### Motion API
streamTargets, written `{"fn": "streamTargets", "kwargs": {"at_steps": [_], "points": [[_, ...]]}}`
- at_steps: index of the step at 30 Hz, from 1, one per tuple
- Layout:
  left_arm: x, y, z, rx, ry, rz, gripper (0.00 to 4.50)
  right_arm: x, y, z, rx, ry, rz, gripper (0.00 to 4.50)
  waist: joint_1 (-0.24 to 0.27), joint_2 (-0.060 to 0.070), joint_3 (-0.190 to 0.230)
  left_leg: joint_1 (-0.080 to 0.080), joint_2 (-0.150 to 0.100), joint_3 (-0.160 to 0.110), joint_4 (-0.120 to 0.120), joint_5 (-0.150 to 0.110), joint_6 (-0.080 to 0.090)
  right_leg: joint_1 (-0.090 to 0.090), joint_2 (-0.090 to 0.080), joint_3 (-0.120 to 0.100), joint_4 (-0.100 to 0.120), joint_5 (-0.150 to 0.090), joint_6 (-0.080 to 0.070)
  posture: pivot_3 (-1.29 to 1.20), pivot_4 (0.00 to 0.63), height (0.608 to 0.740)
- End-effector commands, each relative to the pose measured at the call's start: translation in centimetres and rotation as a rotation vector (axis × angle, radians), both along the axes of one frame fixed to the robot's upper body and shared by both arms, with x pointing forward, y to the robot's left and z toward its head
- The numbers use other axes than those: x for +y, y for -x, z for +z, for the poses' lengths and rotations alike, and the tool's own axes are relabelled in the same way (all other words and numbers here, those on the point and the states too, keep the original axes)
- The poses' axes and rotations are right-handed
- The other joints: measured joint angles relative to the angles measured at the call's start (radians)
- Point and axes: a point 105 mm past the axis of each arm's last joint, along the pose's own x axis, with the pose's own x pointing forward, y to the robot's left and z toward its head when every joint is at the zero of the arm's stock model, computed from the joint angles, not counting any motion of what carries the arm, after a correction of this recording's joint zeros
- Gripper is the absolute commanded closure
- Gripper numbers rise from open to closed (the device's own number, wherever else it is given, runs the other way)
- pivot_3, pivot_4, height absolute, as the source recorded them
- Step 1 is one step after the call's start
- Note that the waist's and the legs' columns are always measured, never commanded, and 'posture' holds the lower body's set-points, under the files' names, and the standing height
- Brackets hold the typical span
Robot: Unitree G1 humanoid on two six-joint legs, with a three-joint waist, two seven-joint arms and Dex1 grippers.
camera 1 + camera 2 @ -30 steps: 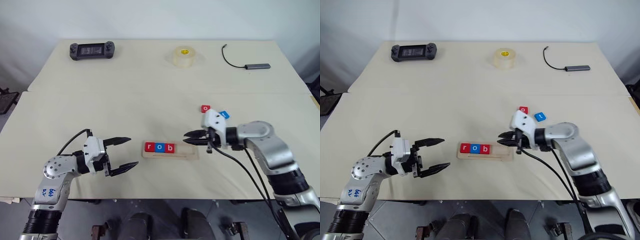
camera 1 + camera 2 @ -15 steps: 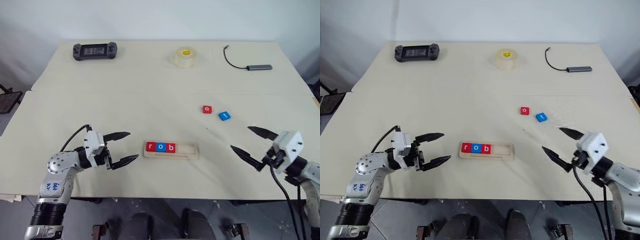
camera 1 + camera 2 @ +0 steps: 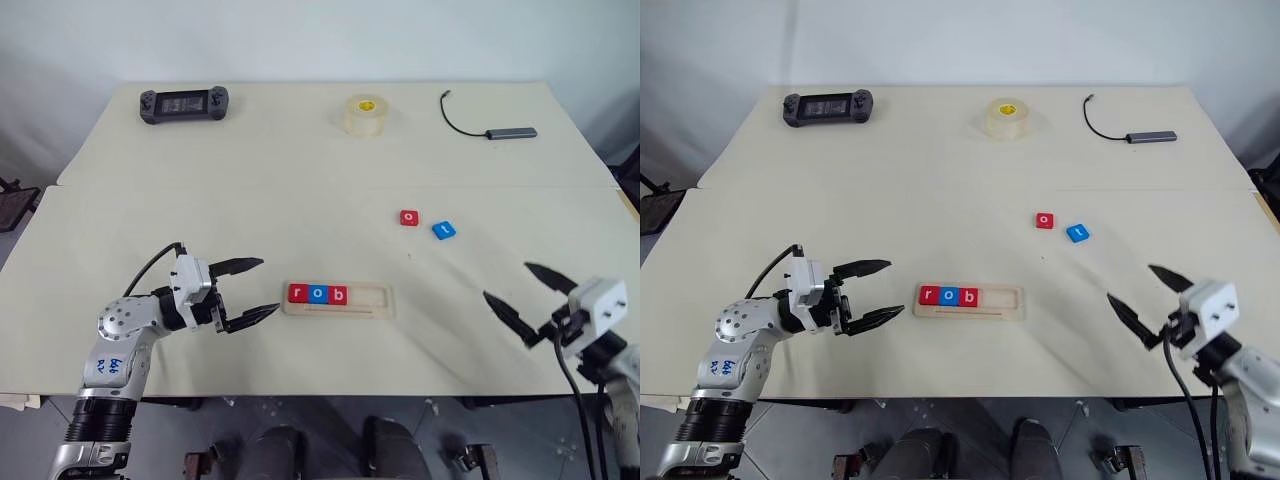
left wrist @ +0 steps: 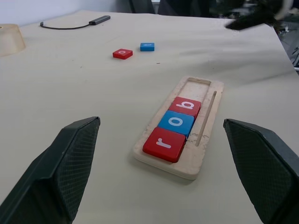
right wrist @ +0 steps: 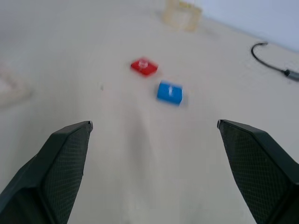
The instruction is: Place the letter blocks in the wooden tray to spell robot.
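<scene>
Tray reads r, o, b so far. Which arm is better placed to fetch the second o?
Probably the right. The red o block lies beside the blue t block on the right gripper's side, and it is open. The left gripper sits to the left of the wooden tray.

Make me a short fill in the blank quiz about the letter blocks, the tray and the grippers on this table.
1. The pale wooden tray holds ____ letter blocks.
2. The block between the red r block and red b block is coloured ____.
3. The red o block and blue t block lie on the ____.
4. Both the left gripper and right gripper are ____.

Missing words: three; blue; table; open
</scene>
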Motion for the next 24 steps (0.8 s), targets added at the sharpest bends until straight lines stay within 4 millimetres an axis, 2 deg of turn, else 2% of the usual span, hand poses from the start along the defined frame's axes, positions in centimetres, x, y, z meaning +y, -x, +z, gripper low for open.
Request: {"fn": "streamTargets", "kwargs": {"at_steps": [1, 5, 9, 12, 14, 22, 24], "points": [[-0.2, 0.4, 1.0, -0.045, 0.006, -0.001, 0.00, 1.6, -2.5, 1.6, 0.062, -0.024, 0.012, 0.02, -0.003, 0.000, 0.000, 0.000, 0.000, -0.001, 0.000, 0.000, 0.000, 0.000, 0.000, -0.001, 0.000, 0.000, 0.000, 0.00, 0.150, 0.740], [-0.4, 0.3, 1.2, -0.052, 0.014, 0.007, 0.00, 3.2, -6.8, 1.9, 0.218, 0.014, -0.082, 0.02, -0.009, 0.000, 0.000, -0.002, 0.000, -0.002, 0.000, 0.000, 0.000, -0.001, 0.000, -0.001, 0.000, 0.000, -0.001, 0.00, 0.150, 0.740], [-0.8, 0.3, 1.2, -0.056, 0.024, 0.008, 0.00, 4.5, -9.8, 2.0, 0.318, -0.034, -0.123, 0.02, -0.004, 0.000, 0.000, -0.003, 0.000, -0.003, 0.000, 0.000, -0.001, -0.002, 0.000, -0.002, 0.000, -0.001, -0.001, 0.00, 0.150, 0.740], [-1.2, 0.4, 1.2, -0.061, 0.030, 0.008, 0.00, 4.1, -11.6, 1.6, 0.336, -0.018, -0.215, 0.02, -0.003, 0.000, 0.000, -0.005, -0.001, -0.005, 0.000, 0.000, 0.000, -0.002, -0.001, -0.004, 0.000, -0.001, -0.001, 0.00, 0.150, 0.740], [-1.3, 0.5, 1.3, -0.064, 0.035, 0.013, 0.00, 4.0, -12.1, 1.6, 0.344, -0.009, -0.245, 0.02, -0.004, 0.000, 0.000, -0.005, -0.003, -0.005, 0.000, 0.000, 0.000, -0.003, -0.001, -0.004, 0.000, -0.001, -0.001, 0.00, 0.150, 0.740], [-0.9, 0.8, 1.2, -0.061, 0.034, 0.039, 0.00, 5.7, -11.7, 2.3, 0.353, -0.022, -0.184, 0.02, -0.010, 0.000, 0.000, -0.006, -0.002, -0.004, -0.002, 0.000, 0.000, -0.004, -0.001, -0.004, 0.000, -0.001, -0.001, 0.00, 0.150, 0.740], [-0.9, 0.8, 1.2, -0.060, 0.036, 0.040, 0.00, 7.2, -11.6, 3.0, 0.353, -0.058, -0.145, 0.02, -0.010, 0.000, 0.000, -0.006, -0.002, -0.003, -0.001, 0.000, 0.000, -0.004, 0.000, -0.004, 0.000, -0.001, -0.001, 0.00, 0.150, 0.740]]}}
